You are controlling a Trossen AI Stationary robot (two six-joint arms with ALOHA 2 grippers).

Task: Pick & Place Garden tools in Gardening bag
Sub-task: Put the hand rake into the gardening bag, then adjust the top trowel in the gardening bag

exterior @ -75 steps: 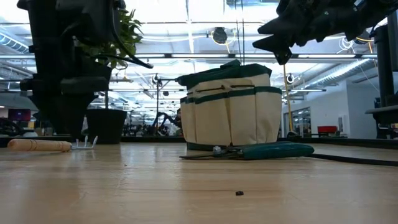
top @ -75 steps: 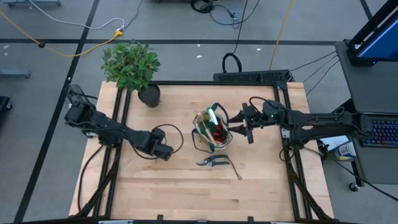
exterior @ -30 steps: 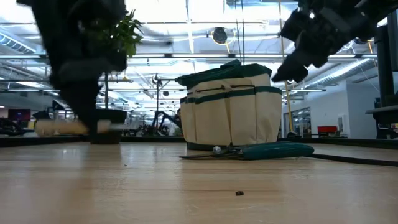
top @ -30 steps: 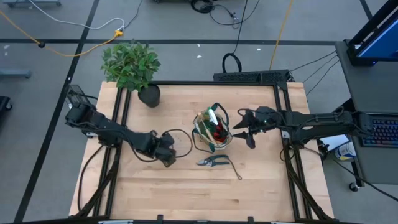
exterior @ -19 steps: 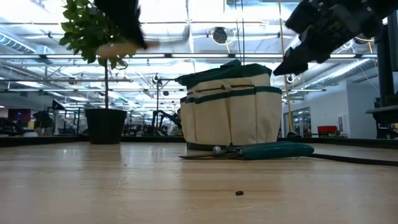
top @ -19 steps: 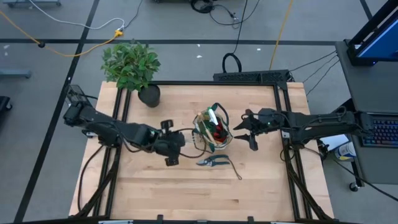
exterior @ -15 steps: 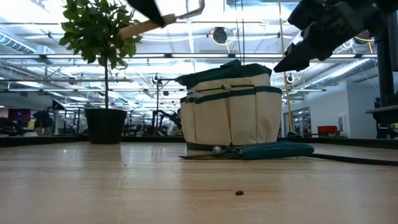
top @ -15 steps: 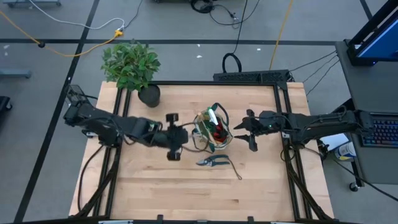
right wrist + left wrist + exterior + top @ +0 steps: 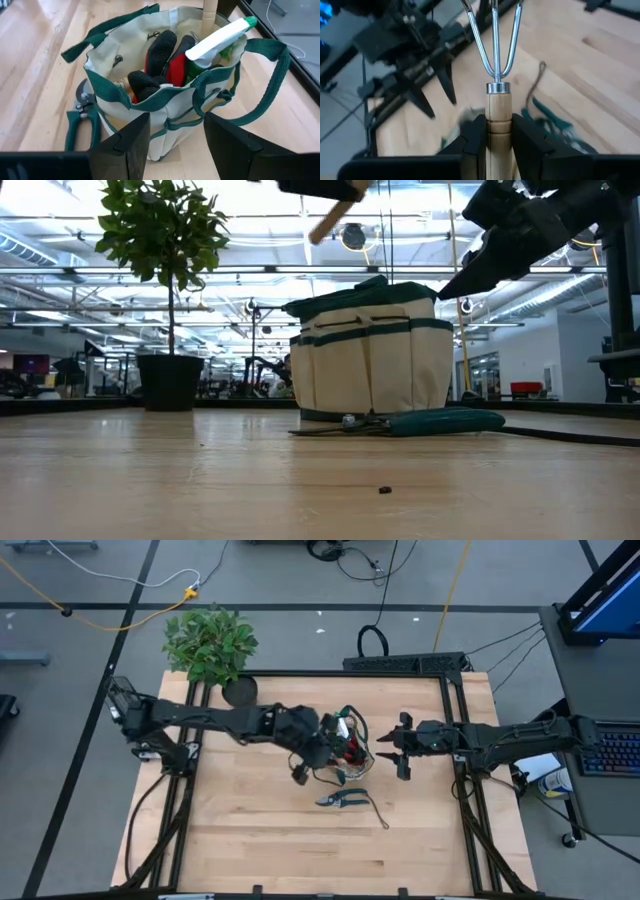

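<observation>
Both arms are showing as dark, near-black jointed links in the high view, the left arm [image 9: 215, 721] running across the left half of the frame and the right arm [image 9: 500, 736] across the right half. Each one is carrying thin black cables along its links, and more black cables are looping beside the black frame rails at either side of the bench [image 9: 250, 840]. The left tool [image 9: 492, 142] is showing two blocky matte-black fingers [image 9: 472, 142] with squared inner faces. The right tool [image 9: 172, 137] is showing two broad black fingers [image 9: 132, 142] with flat, angular, chamfered tops. In the low view the right arm is appearing as a black, angular silhouette at the upper right.
</observation>
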